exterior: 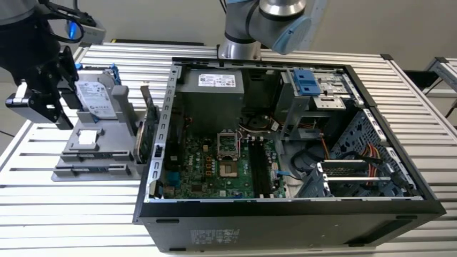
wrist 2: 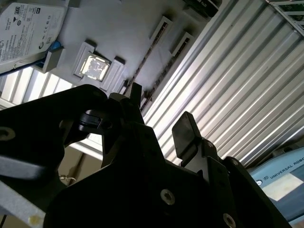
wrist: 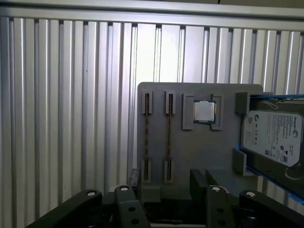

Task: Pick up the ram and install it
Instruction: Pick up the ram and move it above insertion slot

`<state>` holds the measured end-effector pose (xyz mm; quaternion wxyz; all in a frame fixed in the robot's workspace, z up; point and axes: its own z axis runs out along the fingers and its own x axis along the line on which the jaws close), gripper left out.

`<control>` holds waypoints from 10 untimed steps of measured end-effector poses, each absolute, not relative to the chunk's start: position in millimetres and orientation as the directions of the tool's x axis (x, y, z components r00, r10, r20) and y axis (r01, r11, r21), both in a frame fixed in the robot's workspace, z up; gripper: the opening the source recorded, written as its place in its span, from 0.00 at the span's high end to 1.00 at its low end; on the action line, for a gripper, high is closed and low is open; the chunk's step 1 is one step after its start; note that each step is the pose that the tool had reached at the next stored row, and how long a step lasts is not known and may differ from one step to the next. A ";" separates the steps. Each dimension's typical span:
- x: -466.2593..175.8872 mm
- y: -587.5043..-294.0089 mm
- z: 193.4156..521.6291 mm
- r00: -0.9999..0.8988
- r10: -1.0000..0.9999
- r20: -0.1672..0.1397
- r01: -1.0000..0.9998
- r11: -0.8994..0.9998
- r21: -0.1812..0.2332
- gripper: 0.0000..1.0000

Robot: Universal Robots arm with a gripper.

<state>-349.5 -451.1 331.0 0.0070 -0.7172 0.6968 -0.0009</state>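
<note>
**Hand** (wrist: 166,179), one, with its two fingers (wrist: 198,178) held apart and nothing between them. It hovers at the near edge of the grey holder (wrist: 199,152) and appears clear of everything seated there.

**Step in hand**, by judgement: the approach to the pick-up, with no ram lifted yet and none installed.

**Ram** (wrist: 146,135), two sticks, stands edge-on in two parallel slots of the holder, just ahead of the fingertips. The second stick (wrist: 168,135) lies nearly in line with the gap between the fingers. The grip calls for the fingers to straddle one thin edge squarely, clear of its neighbour.

**Beyond the sticks:** one processor chip (wrist: 204,112) in its seat, then one hard drive (wrist: 270,137) at the holder's far side.

**Farthest from the hand**, across the ribbed worktop (wrist: 66,118): one open computer case (exterior: 286,217).
</note>
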 end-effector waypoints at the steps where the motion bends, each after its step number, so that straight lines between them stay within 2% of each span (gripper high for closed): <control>1: -349.5 -451.1 330.6 0.029 -1.000 -0.008 -1.000 -0.029 -0.011 0.00; 10: -349.5 -451.1 325.8 0.029 -1.000 -0.007 -1.000 -0.029 -0.011 0.00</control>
